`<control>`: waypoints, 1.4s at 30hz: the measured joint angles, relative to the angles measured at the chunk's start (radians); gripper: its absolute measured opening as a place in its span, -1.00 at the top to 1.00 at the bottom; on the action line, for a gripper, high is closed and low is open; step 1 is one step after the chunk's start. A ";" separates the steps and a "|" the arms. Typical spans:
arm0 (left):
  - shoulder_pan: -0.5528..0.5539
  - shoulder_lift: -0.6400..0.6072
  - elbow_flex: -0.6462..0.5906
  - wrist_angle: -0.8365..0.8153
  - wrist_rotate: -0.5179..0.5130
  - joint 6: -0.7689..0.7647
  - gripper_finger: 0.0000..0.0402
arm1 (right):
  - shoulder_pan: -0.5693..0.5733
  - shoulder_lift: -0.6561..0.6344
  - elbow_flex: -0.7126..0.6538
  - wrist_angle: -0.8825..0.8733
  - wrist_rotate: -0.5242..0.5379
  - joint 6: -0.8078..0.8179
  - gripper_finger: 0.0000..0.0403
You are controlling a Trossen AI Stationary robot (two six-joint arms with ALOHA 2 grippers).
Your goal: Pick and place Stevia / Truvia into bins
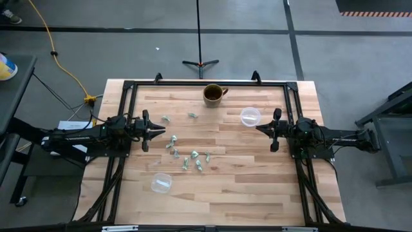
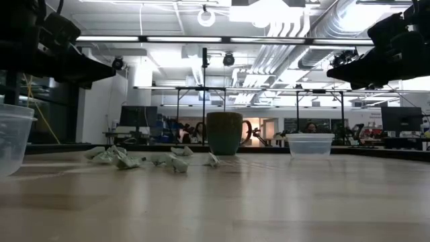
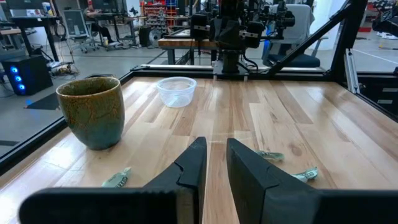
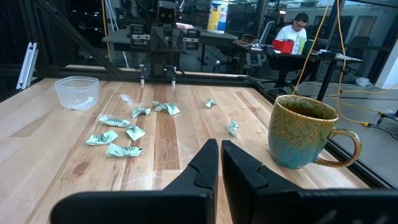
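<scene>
Several small pale green and white packets (image 1: 172, 140) lie scattered flat on the wooden table's middle; they also show in the right wrist view (image 4: 121, 135) and the left wrist view (image 3: 268, 155). One clear cup (image 1: 250, 116) stands at the far right, another (image 1: 161, 183) near the front left. My left gripper (image 1: 162, 132) hovers at the left edge of the packets, its fingers (image 3: 216, 163) a narrow gap apart and empty. My right gripper (image 1: 259, 127) hovers just on the near side of the far-right cup, shut (image 4: 219, 155) and empty.
A brown-green ceramic mug (image 1: 214, 95) with a handle stands at the far middle of the table. A black metal frame (image 1: 129, 87) runs along the table's edges. People sit at desks in the room behind (image 4: 297, 28).
</scene>
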 joint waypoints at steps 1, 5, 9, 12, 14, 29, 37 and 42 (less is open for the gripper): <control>0.000 0.000 0.000 0.000 0.000 0.000 0.51 | 0.000 0.000 0.000 0.000 0.000 0.000 0.94; 0.000 0.000 0.000 0.000 0.000 0.000 0.51 | 0.000 0.000 0.000 0.000 0.000 0.000 0.94; 0.000 0.000 0.000 0.000 0.000 0.000 0.51 | 0.000 0.000 0.000 0.024 -0.002 0.004 0.94; 0.000 0.000 0.000 0.000 0.000 0.000 0.51 | 0.000 0.000 0.000 0.024 -0.004 0.053 0.94; 0.000 0.000 0.000 0.000 0.000 0.000 0.51 | 0.000 0.003 0.000 0.054 0.000 0.068 0.94; 0.000 0.000 0.000 0.001 -0.001 -0.288 0.51 | -0.035 0.213 0.005 0.274 0.026 0.129 0.64; 0.000 0.000 0.000 0.002 -0.030 -0.288 0.51 | -0.038 0.587 0.181 0.348 -0.143 -0.038 0.07; 0.000 0.000 0.000 0.009 -0.065 -0.288 0.51 | -0.038 0.824 0.295 0.348 -0.264 -0.179 -0.12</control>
